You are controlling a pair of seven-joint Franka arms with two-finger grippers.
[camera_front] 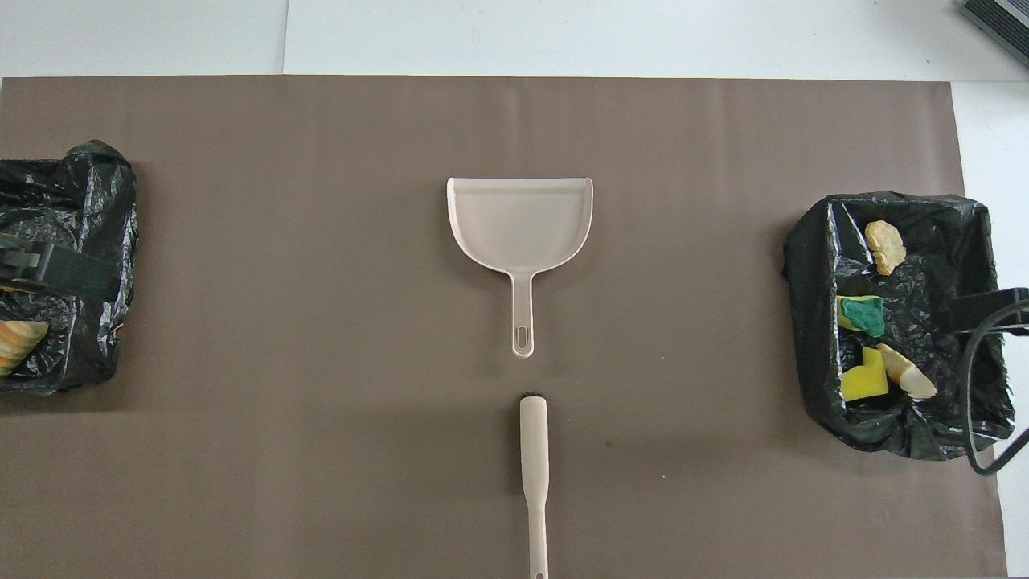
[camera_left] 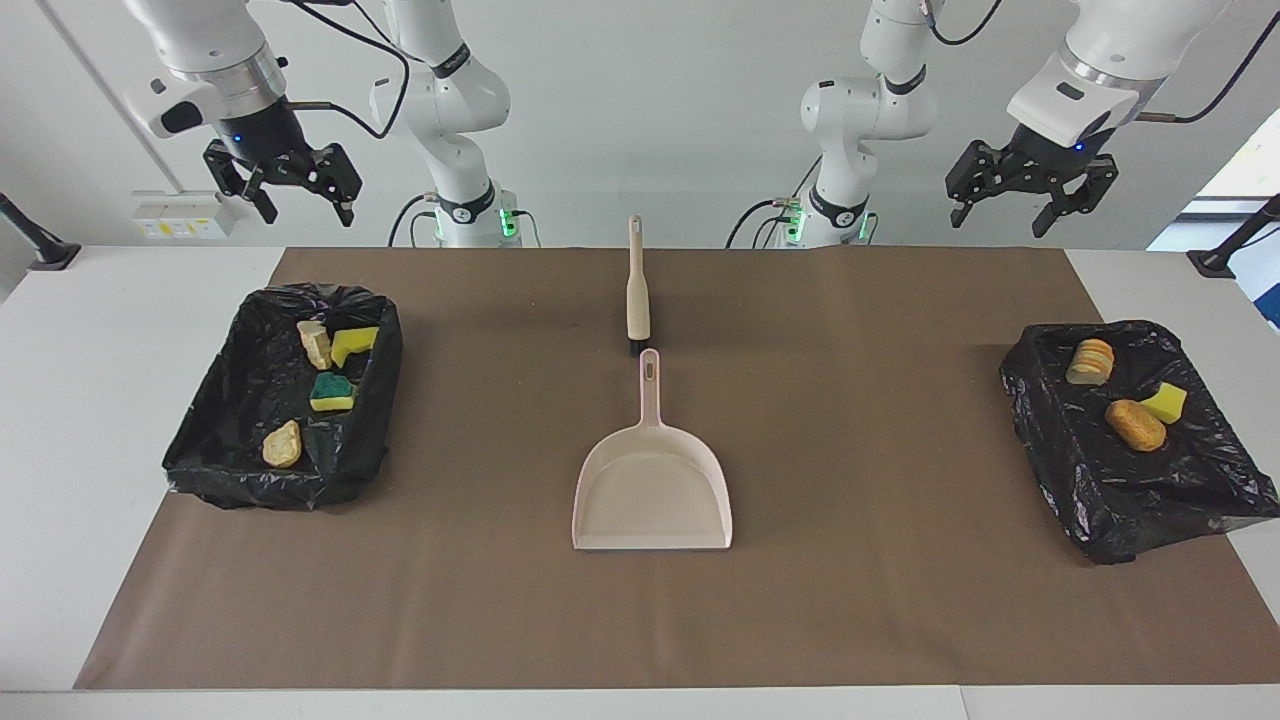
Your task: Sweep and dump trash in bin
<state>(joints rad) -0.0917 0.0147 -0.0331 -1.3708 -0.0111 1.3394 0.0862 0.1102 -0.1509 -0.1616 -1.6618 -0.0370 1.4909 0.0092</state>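
All the trash lies in two black-lined bins. The bin (camera_left: 215,440) at the right arm's end holds several pieces, among them a beige chunk (camera_left: 315,343) and a yellow sponge bit (camera_left: 352,343). The bin (camera_left: 1120,500) at the left arm's end holds a layered bread lump (camera_left: 1090,361), a brown lump (camera_left: 1135,424) and a yellow sponge bit (camera_left: 1165,402). My right gripper (camera_left: 308,215) hangs open and empty high over the right arm's end of the table. My left gripper (camera_left: 1000,225) hangs open and empty high at the other end.
A pink-beige dustpan (camera_left: 652,490) lies empty mid-mat, its handle pointing toward the robots. The brush (camera_left: 637,290) lies in line with it, nearer to the robots. A brown mat (camera_left: 850,600) covers the table.
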